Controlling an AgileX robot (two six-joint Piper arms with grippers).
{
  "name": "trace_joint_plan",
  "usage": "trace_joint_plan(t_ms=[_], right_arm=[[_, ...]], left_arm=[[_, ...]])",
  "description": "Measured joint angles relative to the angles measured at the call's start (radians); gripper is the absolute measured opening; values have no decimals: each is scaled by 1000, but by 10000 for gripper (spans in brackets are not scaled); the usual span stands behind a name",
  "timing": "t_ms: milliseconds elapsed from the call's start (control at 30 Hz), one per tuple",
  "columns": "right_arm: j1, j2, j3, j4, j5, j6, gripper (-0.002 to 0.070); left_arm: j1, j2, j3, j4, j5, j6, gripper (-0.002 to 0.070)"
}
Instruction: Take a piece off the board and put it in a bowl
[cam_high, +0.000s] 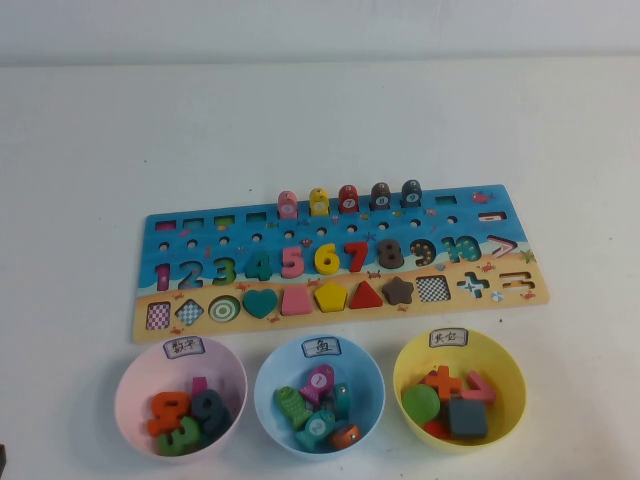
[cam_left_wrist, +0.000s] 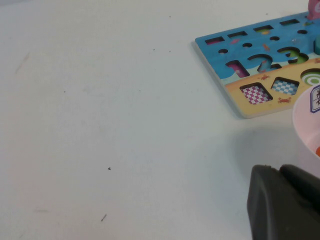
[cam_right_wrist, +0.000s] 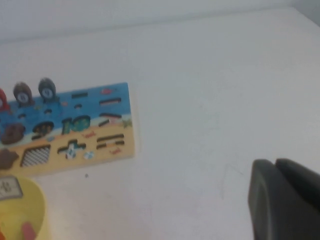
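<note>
On the far side of the table from both parked arms sits the board (cam_high: 340, 262), its long axis running across my view, left to right. Right gripper (cam_right_wrist: 287, 200) shows only as a dark block at the edge of its wrist view, off beyond the board's right end, fully closed on nothing. Left gripper (cam_left_wrist: 285, 202) is likewise a dark lump near the board's left end, just beside the pink bowl (cam_high: 180, 395); it too is fully closed on nothing. The piece (cam_high: 398, 291), the brown star, still lies flat in its slot in the tan strip, between the red triangle (cam_high: 365, 294) and the checkered square hole, ahead and to the left of the right gripper. A star has no real long axis; one tip seems to point away from me, though that is hard to confirm. Yellow bowl (cam_high: 458, 385) sits near the star, on my side of the board, closer to the right gripper than the star is. My plan: spread the right fingers first, come straight down over the star, pinch across two notches, not tips, and lift vertically so it clears the slot without dragging the board.
</note>
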Motion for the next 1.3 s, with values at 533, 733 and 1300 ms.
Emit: trace_joint_plan(t_ms=[533, 733, 1300], right_arm=[[0, 0, 0, 614, -198, -1, -17], [0, 13, -29, 668, -99, -1, -17], [3, 916, -685, 448, 453, -126, -17]], left_arm=[[0, 0, 0, 0, 0, 0, -3], [0, 0, 0, 0, 0, 0, -3], [0, 0, 0, 0, 0, 0, -3]])
